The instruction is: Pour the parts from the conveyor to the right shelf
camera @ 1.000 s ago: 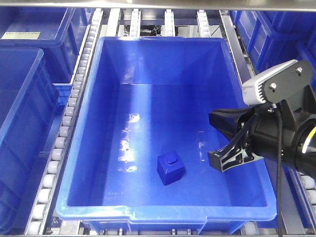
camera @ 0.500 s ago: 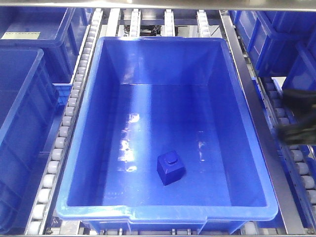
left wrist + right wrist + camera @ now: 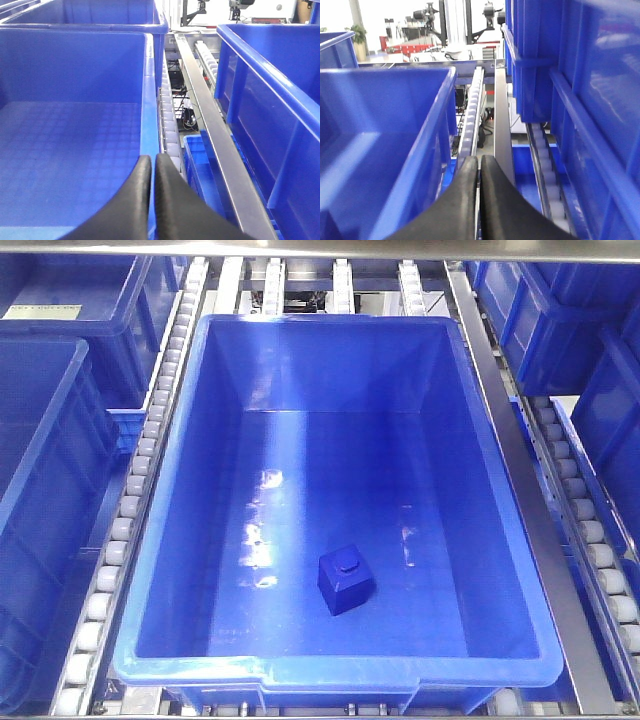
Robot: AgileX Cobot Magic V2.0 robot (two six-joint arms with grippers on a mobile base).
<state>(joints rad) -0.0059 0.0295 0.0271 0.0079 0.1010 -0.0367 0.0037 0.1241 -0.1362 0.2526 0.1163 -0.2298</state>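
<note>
A single blue stud-topped part (image 3: 346, 580) lies on the floor of a large blue crate (image 3: 170, 570) seated on the centre lane's white roller rails (image 3: 125, 530). The left gripper (image 3: 153, 172) and right gripper (image 3: 479, 170), both clenched with fingers pressed together and carrying nothing, hang beside crate walls. The pour appears complete; little seems left.

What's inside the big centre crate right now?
One small blue block, stud up, sits on the floor of the crate toward the near wall. The rest of the floor shows only glare. Nothing appears hidden; the near wall's foot is slightly out of sight.
</note>
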